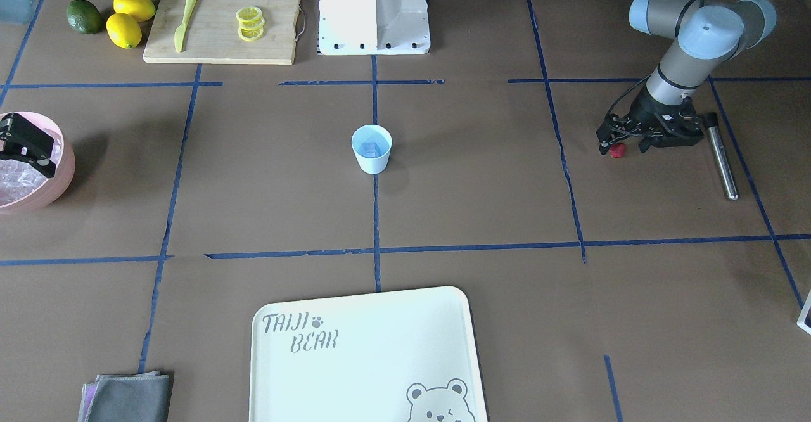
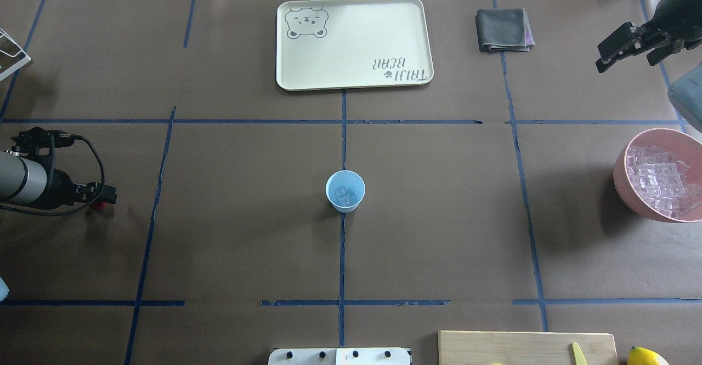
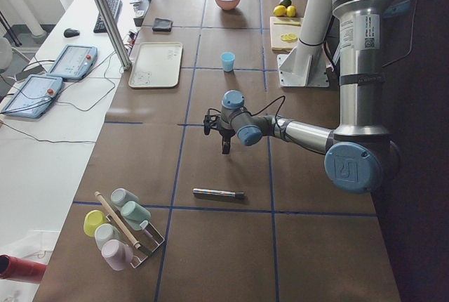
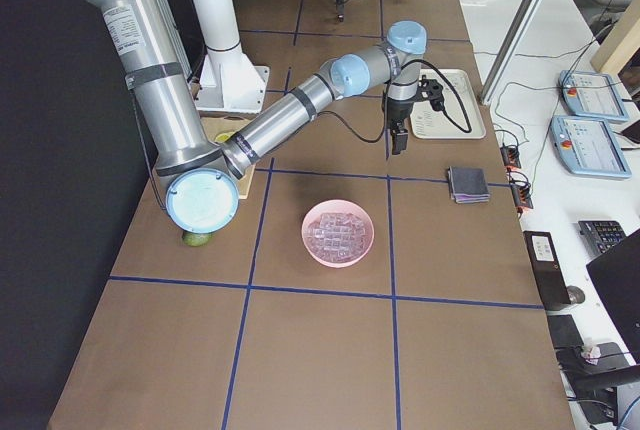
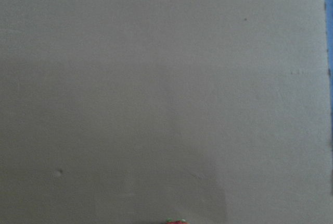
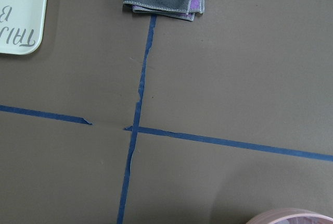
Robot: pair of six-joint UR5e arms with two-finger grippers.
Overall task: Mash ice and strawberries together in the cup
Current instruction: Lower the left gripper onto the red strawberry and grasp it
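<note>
The pale blue cup stands upright at the table's middle with a few clear ice cubes inside; it also shows in the front view. The tiny red strawberry lies on the table on my left side. My left gripper is low over it, open, with a finger on each side of the berry. The berry's top just shows at the bottom edge of the left wrist view. My right gripper is open and empty, held high beside the pink bowl.
A pink bowl full of ice cubes sits at the right edge. A metal rod lies just beyond the left gripper. The cream tray and grey cloth lie far across. A cutting board with lemon slices and knife, lemons beside.
</note>
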